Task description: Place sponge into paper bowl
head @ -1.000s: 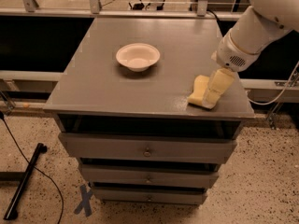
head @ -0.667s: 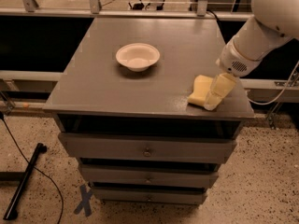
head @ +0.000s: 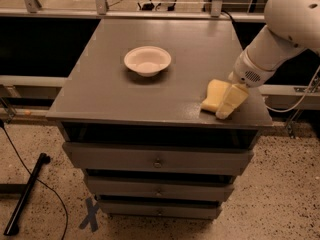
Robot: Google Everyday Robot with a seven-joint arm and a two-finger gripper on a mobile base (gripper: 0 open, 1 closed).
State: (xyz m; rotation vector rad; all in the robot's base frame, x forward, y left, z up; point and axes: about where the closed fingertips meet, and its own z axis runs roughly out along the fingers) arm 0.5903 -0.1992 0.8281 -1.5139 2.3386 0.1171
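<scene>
The pale yellow sponge (head: pixel 212 96) lies near the front right corner of the grey cabinet top (head: pixel 110 96). The white paper bowl (head: pixel 147 60) stands empty at the middle of the top, well to the left of the sponge and further back. My gripper (head: pixel 231 103), on the white arm (head: pixel 280 34), reaches down from the right and sits right against the sponge's right side, low over the top. It hides the sponge's right edge.
The top belongs to a grey drawer cabinet with several drawers (head: pixel 157 159). The sponge and gripper are close to the front and right edges. A metal rail (head: pixel 150 6) runs behind the cabinet. A black pole (head: pixel 25 194) lies on the floor at the left.
The arm's wrist has come down a little toward the cabinet top. The gripper stays beside the sponge. The sponge and the bowl have not moved.
</scene>
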